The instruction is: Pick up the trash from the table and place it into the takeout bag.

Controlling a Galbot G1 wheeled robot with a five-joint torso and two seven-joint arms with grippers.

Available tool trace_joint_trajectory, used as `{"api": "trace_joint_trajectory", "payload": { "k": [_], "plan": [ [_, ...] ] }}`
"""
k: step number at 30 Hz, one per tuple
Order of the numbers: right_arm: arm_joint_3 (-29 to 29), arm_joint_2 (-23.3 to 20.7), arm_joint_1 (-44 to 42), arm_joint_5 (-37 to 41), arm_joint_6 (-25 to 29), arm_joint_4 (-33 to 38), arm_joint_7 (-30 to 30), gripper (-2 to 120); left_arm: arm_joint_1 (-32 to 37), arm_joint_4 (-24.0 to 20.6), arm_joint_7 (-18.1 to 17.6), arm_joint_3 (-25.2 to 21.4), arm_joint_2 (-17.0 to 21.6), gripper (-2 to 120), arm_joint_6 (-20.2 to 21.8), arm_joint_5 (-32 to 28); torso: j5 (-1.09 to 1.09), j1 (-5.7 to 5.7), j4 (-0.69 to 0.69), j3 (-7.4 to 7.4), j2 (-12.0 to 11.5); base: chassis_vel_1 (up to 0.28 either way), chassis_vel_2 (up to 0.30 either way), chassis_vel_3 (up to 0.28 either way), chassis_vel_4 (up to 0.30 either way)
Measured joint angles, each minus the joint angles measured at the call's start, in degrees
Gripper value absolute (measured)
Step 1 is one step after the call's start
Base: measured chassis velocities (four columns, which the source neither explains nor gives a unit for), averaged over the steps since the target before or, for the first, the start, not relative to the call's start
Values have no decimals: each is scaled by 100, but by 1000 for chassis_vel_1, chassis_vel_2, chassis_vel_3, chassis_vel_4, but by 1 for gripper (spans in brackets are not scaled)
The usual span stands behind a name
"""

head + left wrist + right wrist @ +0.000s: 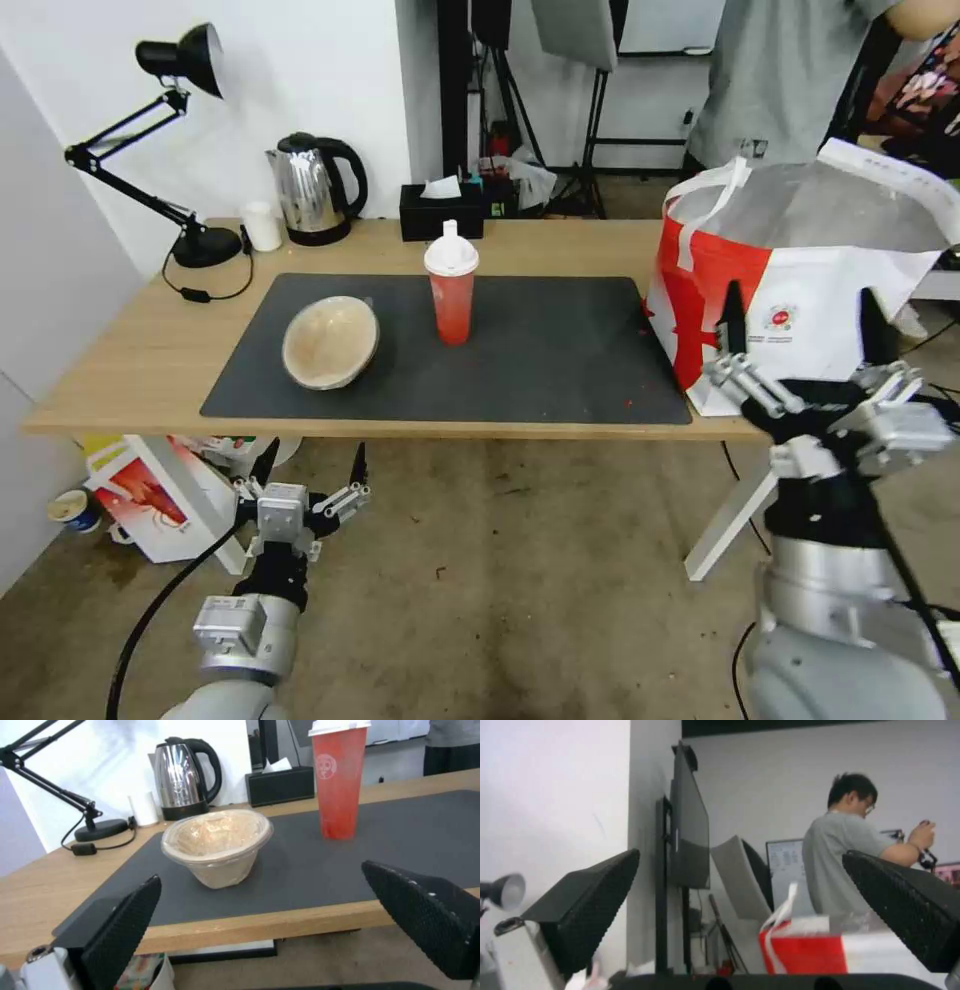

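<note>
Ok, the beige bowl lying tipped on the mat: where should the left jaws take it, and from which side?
Probably by the rim. The beige paper-pulp bowl lies tilted on the dark mat, mouth toward the table's front edge. The open left gripper waits below that edge, so come from the front, over the edge, one jaw inside the mouth, one on the tapered outer wall. The red drink cup stands apart.

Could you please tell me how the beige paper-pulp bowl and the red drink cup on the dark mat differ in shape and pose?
The beige paper-pulp bowl is low, wide and open-topped, while the red drink cup with white lid is tall, narrow and capped. The bowl sits tilted, its opening facing partly sideways; the cup stands upright. The bowl looks lined with clear film; the cup bears a small round logo. Both rest on the dark grey rectangular mat, apart from each other.
</note>
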Motion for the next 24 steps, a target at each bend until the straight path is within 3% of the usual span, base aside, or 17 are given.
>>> {"api": "trace_joint_trajectory", "payload": {
  "k": [11,24],
  "plan": [
    [-681,179,-323,-1006,573,-300,490,100,0,0,0,0,0,100,0,0,1,0,0,0,-1,0,0,0,0],
    [-882,292,-948,-1617,1213,-533,552,100,0,0,0,0,0,100,0,0,1,0,0,0,-1,0,0,0,0]
  ]
}}
